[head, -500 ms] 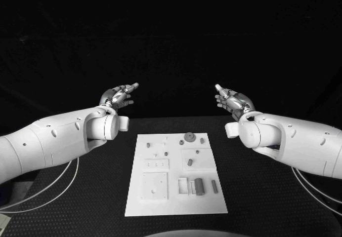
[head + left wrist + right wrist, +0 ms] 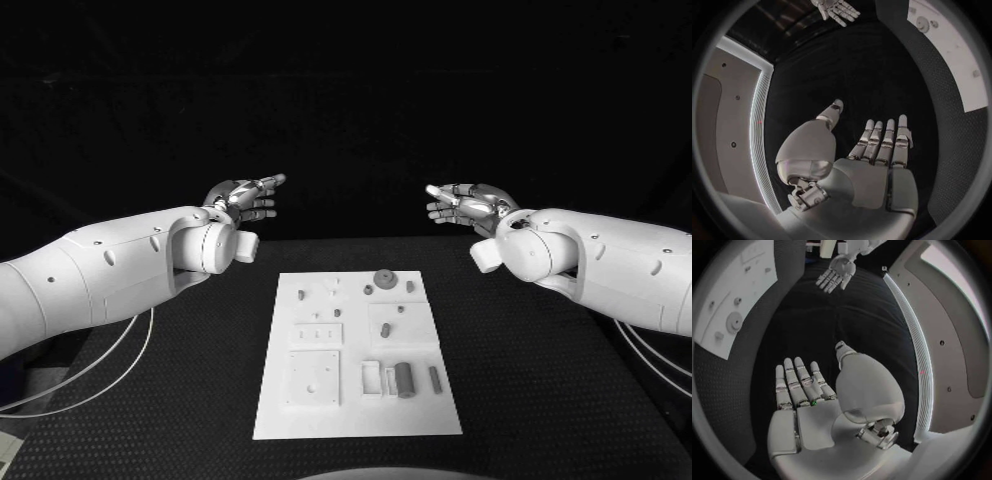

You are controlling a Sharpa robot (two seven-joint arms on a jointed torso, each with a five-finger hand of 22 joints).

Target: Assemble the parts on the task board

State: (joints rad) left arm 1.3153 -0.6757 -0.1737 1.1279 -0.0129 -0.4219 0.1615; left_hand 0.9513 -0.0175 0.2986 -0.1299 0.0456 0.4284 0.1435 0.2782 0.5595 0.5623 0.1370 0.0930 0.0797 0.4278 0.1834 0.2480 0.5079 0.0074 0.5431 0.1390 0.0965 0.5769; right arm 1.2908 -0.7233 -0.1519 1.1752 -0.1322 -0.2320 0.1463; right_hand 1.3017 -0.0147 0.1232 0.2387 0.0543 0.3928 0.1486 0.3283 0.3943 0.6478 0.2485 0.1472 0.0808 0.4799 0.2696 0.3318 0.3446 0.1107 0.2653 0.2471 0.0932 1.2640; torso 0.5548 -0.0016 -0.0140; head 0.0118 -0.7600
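1. Nearest: white task board [image 2: 356, 425] lies flat mid-table; near row holds a square plate [image 2: 313, 377] w/ small holes at its left, then grey cylinders lying flat beside it to the right; nothing near either hand.
2. Mid-board: small grey pegs [image 2: 385, 328] stand in recessed panels; further back a round grey disc [image 2: 385, 278] sits near the far edge, w/ smaller pegs [image 2: 302, 294] left of it; all parts look loose or unseated, so by my read assembly hasn't begun.
3. Beyond the board, left hand [image 2: 247, 197] hangs above the far table edge, palm up-ish, fingers spread, holding nothing; wrist view confirms [image 2: 873, 150] an empty released hand.
4. Right hand [image 2: 464, 206] likewise released, nothing in it; empty palm [image 2: 804, 390] in its wrist view.
5. Change vs. half a sec ago: right hand has tipped forward & dropped a little, fingers now pointing inward rather than up; left hand has barely shifted; board & parts unmoved; I'd judge this as right arm starting its reach toward the board, first pick not yet made.
6. Surface: black textured table [image 2: 534, 380], matte; room behind is dark, detail can't be told.
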